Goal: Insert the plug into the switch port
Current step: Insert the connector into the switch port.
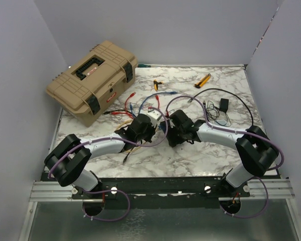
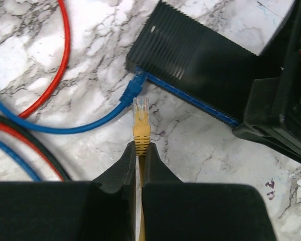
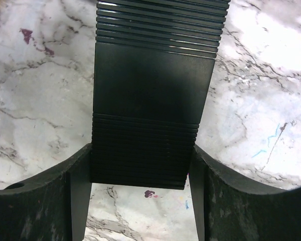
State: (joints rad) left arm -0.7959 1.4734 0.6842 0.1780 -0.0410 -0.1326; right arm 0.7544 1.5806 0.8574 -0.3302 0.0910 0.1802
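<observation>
Marble-veined tabletop (image 1: 190,155) between plain grey walls (image 1: 190,30) lies under the yellow plug (image 2: 141,113).

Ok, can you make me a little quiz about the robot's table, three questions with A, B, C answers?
1. Where on the table is the tan toolbox?
A. far left corner
B. between the two arms
C. far right corner

2. What colour is the boot of the plug in the left gripper?
A. green
B. purple
C. yellow

3. What is the left gripper doing?
A. standing wide open
B. shut on the plug
C. holding the toolbox handle

Answers:
1 A: the top view shows the toolbox at the far left, away from both arms.
2 C: the left wrist view shows a yellow boot behind a clear tip.
3 B: both fingers pinch the plug's boot, with no gap.
</observation>
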